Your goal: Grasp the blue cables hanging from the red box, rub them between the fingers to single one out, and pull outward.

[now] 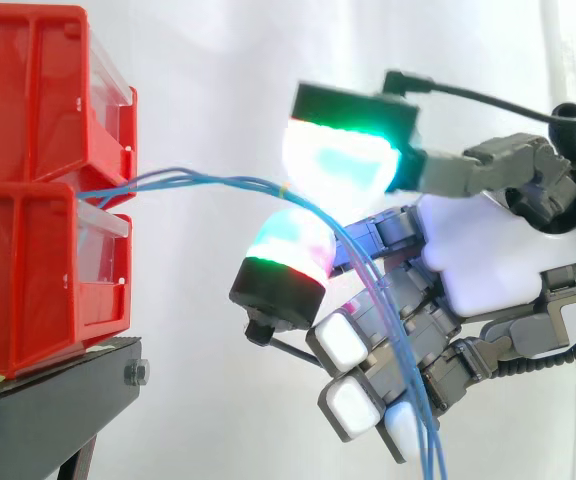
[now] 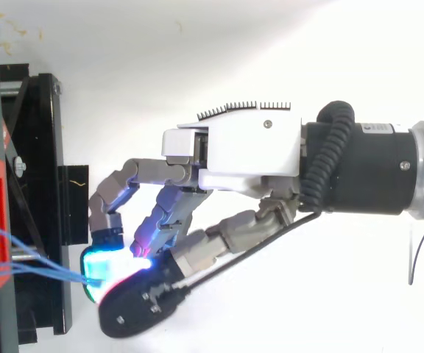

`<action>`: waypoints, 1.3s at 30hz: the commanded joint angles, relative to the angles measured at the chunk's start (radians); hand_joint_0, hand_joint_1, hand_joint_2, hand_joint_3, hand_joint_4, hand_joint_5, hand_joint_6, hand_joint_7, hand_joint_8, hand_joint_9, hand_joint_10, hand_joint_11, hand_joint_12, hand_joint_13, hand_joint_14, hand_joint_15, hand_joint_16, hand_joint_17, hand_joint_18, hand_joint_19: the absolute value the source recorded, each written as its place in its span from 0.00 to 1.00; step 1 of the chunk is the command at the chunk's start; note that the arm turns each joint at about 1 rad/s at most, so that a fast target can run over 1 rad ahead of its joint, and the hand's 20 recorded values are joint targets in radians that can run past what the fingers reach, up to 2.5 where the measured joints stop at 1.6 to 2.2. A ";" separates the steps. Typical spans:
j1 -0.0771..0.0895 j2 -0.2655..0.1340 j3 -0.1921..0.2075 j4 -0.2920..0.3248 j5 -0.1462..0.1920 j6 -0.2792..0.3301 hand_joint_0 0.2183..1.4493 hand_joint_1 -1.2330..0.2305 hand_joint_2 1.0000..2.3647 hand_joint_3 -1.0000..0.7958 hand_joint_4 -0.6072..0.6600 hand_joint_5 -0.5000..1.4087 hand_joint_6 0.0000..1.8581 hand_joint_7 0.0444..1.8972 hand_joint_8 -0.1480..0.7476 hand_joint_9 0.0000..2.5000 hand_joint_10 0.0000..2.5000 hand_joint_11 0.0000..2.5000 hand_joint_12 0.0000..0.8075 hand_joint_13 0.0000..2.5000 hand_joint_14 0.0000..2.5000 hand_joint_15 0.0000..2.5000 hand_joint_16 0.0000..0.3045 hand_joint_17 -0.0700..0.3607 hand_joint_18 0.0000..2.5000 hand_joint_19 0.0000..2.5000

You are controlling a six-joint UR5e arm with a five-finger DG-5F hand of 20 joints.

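I see my hand (image 1: 508, 250) pinching the blue cables (image 1: 208, 182), which run from the red bins (image 1: 38, 280) at its 9 o'clock.

My hand (image 1: 508, 260) comes in from the right and pinches the blue cables (image 1: 218, 183) between two glowing pads: upper pad (image 1: 338, 160) green-cyan-white, lower pad (image 1: 288, 250) red-green. The cables leave between the upper red bin (image 1: 28, 90) and lower red bin (image 1: 28, 280), run almost level to the pinch, then drop past my other curled fingers. Bins are stacked on the black stand (image 1: 48, 400). White curtain (image 1: 218, 60) behind.
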 commanded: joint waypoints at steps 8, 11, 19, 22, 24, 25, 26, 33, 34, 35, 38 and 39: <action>-0.001 0.000 0.000 0.000 -0.001 0.000 0.19 0.49 0.00 0.28 0.58 0.20 0.47 0.55 0.57 0.41 0.01 0.18 0.57 0.36 0.01 0.20 0.20 0.47 0.34 0.22; -0.001 0.000 0.000 0.000 -0.001 0.000 0.19 0.47 0.00 0.28 0.58 0.20 0.47 0.55 0.57 0.41 0.01 0.18 0.57 0.36 0.01 0.20 0.20 0.47 0.34 0.22; 0.001 0.000 0.000 0.000 -0.001 0.000 0.24 0.35 0.00 0.28 0.60 0.20 0.47 0.56 0.54 0.40 0.01 0.19 0.54 0.35 0.01 0.20 0.18 0.44 0.32 0.22; -0.001 0.000 0.000 0.000 -0.001 0.000 0.29 0.35 0.01 0.35 0.59 0.20 0.47 0.57 0.53 0.40 0.01 0.19 0.52 0.35 0.01 0.20 0.16 0.42 0.31 0.23; -0.001 0.000 0.000 0.000 -0.001 0.000 0.30 0.34 0.01 0.40 0.58 0.20 0.47 0.59 0.53 0.40 0.01 0.19 0.51 0.35 0.01 0.20 0.16 0.42 0.31 0.23; -0.001 0.000 0.000 0.000 -0.001 0.000 0.30 0.33 0.01 0.41 0.58 0.20 0.47 0.59 0.53 0.40 0.01 0.19 0.51 0.35 0.01 0.20 0.16 0.42 0.31 0.23; -0.001 0.000 0.001 0.002 -0.001 0.000 0.30 0.31 0.01 0.42 0.57 0.19 0.48 0.58 0.53 0.40 0.01 0.19 0.51 0.34 0.01 0.20 0.16 0.42 0.31 0.22; -0.001 0.000 0.024 0.000 0.004 -0.002 0.34 0.24 0.01 0.42 0.56 0.17 0.50 0.52 0.51 0.34 0.01 0.20 0.50 0.32 0.01 0.20 0.16 0.42 0.30 0.21; -0.001 -0.001 0.029 0.000 0.004 -0.002 0.34 0.23 0.01 0.41 0.57 0.17 0.50 0.52 0.51 0.34 0.01 0.20 0.50 0.31 0.01 0.20 0.16 0.42 0.30 0.21; -0.001 0.000 0.031 0.000 0.004 -0.002 0.35 0.23 0.01 0.40 0.58 0.17 0.50 0.51 0.51 0.33 0.01 0.20 0.50 0.31 0.01 0.20 0.16 0.42 0.30 0.20; -0.001 0.000 0.032 0.002 0.004 -0.003 0.33 0.23 0.01 0.36 0.59 0.17 0.50 0.49 0.50 0.33 0.01 0.20 0.50 0.31 0.01 0.20 0.16 0.42 0.30 0.20; -0.002 -0.001 0.032 0.002 0.004 -0.005 0.31 0.23 0.00 0.32 0.59 0.17 0.50 0.48 0.51 0.33 0.01 0.20 0.50 0.31 0.01 0.20 0.17 0.43 0.30 0.20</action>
